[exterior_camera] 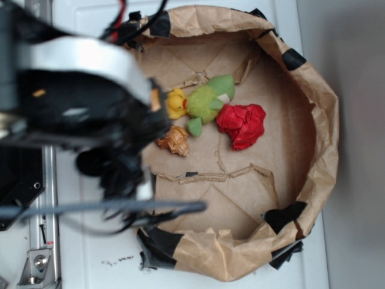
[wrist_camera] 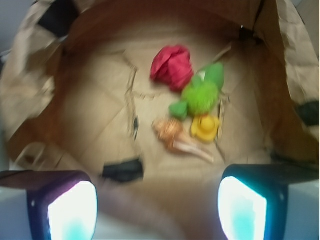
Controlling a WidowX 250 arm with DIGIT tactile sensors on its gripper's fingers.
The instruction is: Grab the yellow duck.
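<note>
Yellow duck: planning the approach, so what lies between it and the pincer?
In the wrist view, the seashell lies partly between the open pincer and the yellow duck; otherwise bare brown paper.

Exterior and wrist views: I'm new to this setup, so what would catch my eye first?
The bright cluster of toys inside the brown paper-lined basket: a red crumpled cloth, a green plush, the yellow duck touching the plush, and a seashell just below. The gripper hangs open above, empty.
</note>
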